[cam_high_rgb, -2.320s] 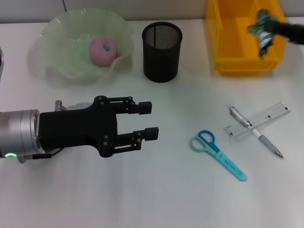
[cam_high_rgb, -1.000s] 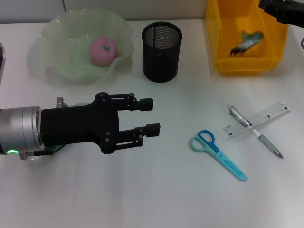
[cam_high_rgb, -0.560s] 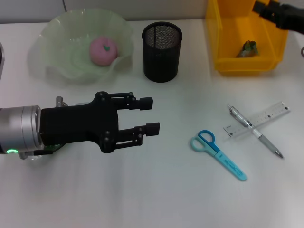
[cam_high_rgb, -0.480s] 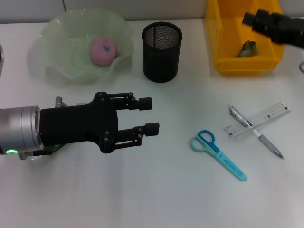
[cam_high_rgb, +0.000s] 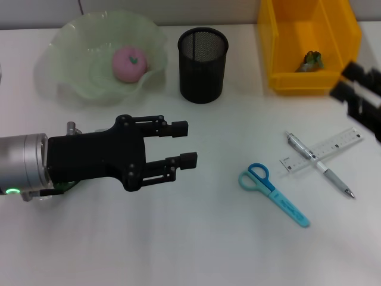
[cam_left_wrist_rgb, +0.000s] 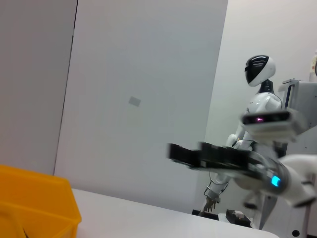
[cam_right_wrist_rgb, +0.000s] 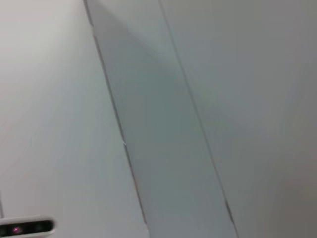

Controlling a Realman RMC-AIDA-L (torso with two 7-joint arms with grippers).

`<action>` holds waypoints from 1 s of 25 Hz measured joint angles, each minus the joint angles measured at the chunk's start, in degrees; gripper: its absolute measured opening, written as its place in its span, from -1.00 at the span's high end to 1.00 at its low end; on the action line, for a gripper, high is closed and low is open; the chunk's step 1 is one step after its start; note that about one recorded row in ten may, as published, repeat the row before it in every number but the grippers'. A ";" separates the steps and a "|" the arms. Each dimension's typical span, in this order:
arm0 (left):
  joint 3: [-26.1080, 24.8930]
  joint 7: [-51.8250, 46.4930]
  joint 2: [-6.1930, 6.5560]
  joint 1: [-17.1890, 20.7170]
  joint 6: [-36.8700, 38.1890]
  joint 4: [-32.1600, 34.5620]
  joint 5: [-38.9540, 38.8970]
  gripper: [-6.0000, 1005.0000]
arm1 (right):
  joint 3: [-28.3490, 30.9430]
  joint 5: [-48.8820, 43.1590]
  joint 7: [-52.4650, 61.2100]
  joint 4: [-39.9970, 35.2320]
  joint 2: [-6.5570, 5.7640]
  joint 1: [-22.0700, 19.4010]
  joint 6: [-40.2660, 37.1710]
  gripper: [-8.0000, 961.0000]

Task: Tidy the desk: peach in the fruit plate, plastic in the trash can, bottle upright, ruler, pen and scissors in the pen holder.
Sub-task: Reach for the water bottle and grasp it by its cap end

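Reaching for crossed ruler (cam_high_rgb: 324, 148) and pen (cam_high_rgb: 319, 164) — open right gripper (cam_high_rgb: 357, 90), near the right edge, risks scattering both; left gripper (cam_high_rgb: 181, 144) open, idle.

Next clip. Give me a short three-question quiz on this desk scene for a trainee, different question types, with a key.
1. True or false: the peach lies in the fruit plate.
2. Multiple choice: the pen lies A) in the pen holder, B) across the ruler, C) in the yellow bin.
3. Fill in: the scissors lie on the ____, outside the holder.

The left hand is open; the right hand sits by the bin.

Key: 1 true; 2 B; 3 desk.
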 joint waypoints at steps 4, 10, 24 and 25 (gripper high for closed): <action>-0.01 0.00 -0.07 -0.38 -0.02 0.00 0.00 -0.14 | 0.05 -0.21 -10.16 8.19 -0.02 -1.81 -5.78 -0.15; -0.02 0.00 -0.12 -0.59 -0.03 0.00 0.00 -0.14 | -0.01 -0.30 -17.29 15.18 0.10 -2.45 -7.36 -0.15; -2.74 -30.40 0.68 -2.87 -10.17 20.08 14.13 -0.14 | -0.52 -0.37 -17.08 17.65 0.01 -0.24 -4.02 -0.15; -2.74 -30.40 0.68 -2.87 -10.17 20.08 14.13 -0.15 | -0.51 -0.37 -17.07 18.01 -0.01 0.05 -3.71 -0.15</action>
